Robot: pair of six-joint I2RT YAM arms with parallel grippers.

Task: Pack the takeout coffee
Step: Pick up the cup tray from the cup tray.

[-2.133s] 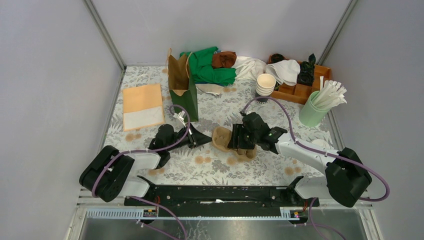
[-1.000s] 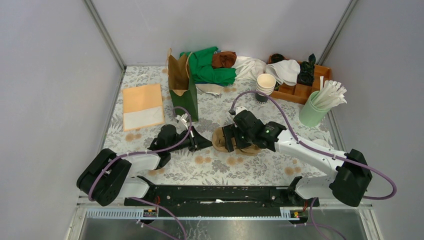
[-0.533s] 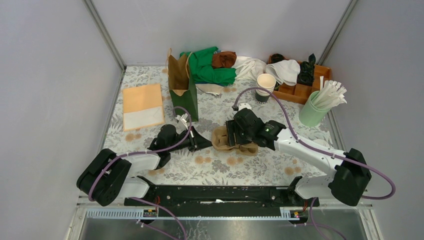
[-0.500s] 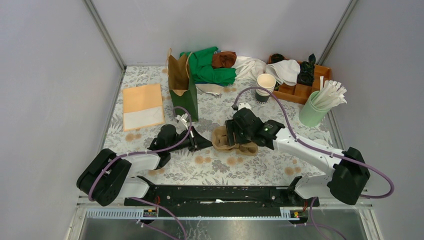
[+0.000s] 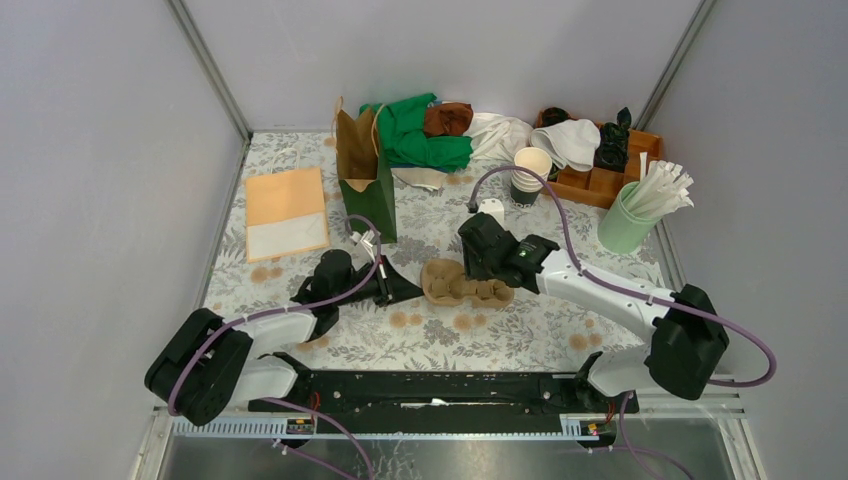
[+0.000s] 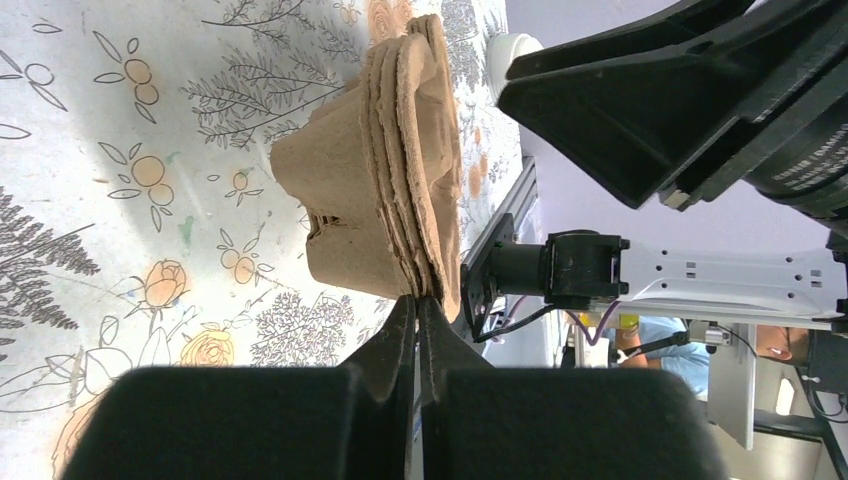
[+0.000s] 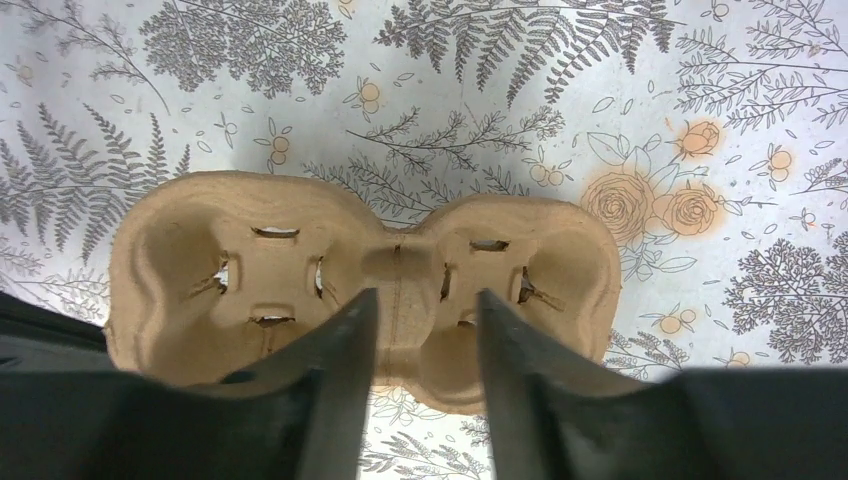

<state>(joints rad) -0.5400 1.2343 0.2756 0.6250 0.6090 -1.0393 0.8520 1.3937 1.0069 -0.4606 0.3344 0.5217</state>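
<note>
The table (image 5: pixel 540 335) is covered with a floral cloth, and both arms reach to its middle. Well beyond the left gripper (image 6: pixel 418 303), a folder (image 5: pixel 286 212) lies flat. A bag (image 5: pixel 362 178) stands upright farther out from those jaws, with a heap of cloths (image 5: pixel 425 135) behind it. Far out past the right gripper (image 7: pixel 425 296) is a wooden tray (image 5: pixel 600 182). A green cup (image 5: pixel 622 230) of white sticks stands to its right and a stack of cups (image 5: pixel 531 168) to its left.

The carrier (image 7: pixel 400 262) lies between the two grippers with its wells facing up. In the left wrist view it looks like several nested layers.

The left jaws are together, clamped on the thin rim of the carrier's left end. The right jaws stand apart above the carrier's middle. In the right wrist view one finger is on each side of the central ridge, in front of the near edge. Whether they touch the pulp cannot be told.

No coffee cup can be made out near the carrier. The white piece just beyond the right gripper on the far side, close to the wrist and outside the jaws, is part of the arm. No well holds the coffee. From the left wrist a round white thing shows far off at the right of the table, well beyond those jaws.
</note>
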